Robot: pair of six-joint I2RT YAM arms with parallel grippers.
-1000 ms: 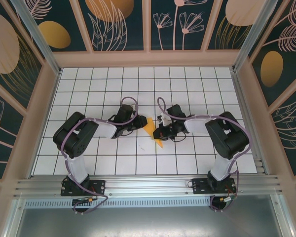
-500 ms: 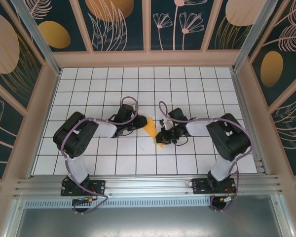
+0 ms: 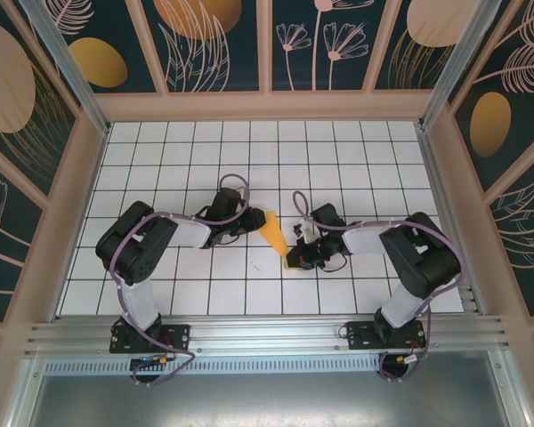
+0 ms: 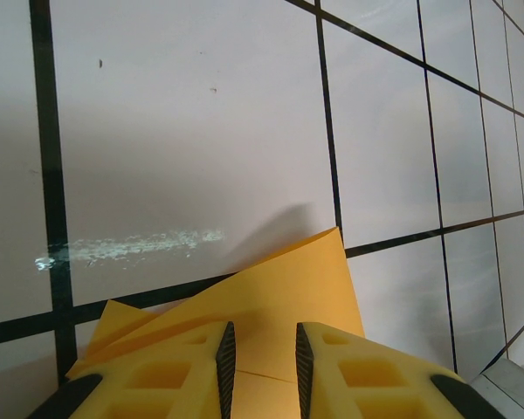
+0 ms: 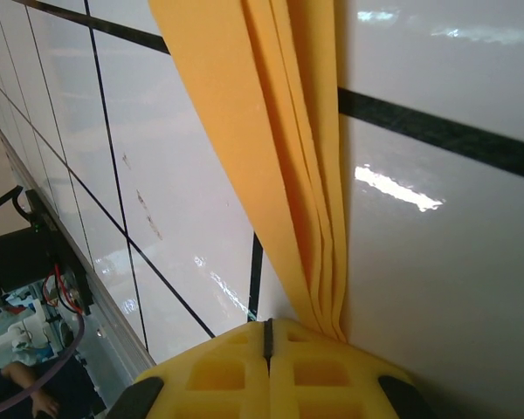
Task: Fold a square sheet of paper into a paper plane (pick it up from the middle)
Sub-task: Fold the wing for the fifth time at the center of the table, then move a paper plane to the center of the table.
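Note:
The orange-yellow sheet of paper [image 3: 273,229] is folded into a narrow pointed wedge, the shape of a paper plane, and lies between the two arms on the white tiles. My left gripper [image 3: 254,221] is at its wide end. In the left wrist view the fingers [image 4: 262,349] stand a little apart, with the paper's [image 4: 279,288] flat face and a crease showing in the gap, and its far corner is lifted. My right gripper [image 3: 294,259] is at the narrow tip. It is shut [image 5: 268,327], pads together, and the paper's stacked layers [image 5: 279,131] run under its right finger.
Patterned walls box in the tiled floor [image 3: 160,160] on three sides. An aluminium rail [image 3: 267,334] crosses the near edge by the arm bases. A shiny smear [image 4: 131,249] marks a tile ahead of the left gripper. Open tiles lie behind the arms.
My right gripper has slid toward the near edge along the folded paper, from its middle to its narrow tip. The left gripper has stayed at the wide end.

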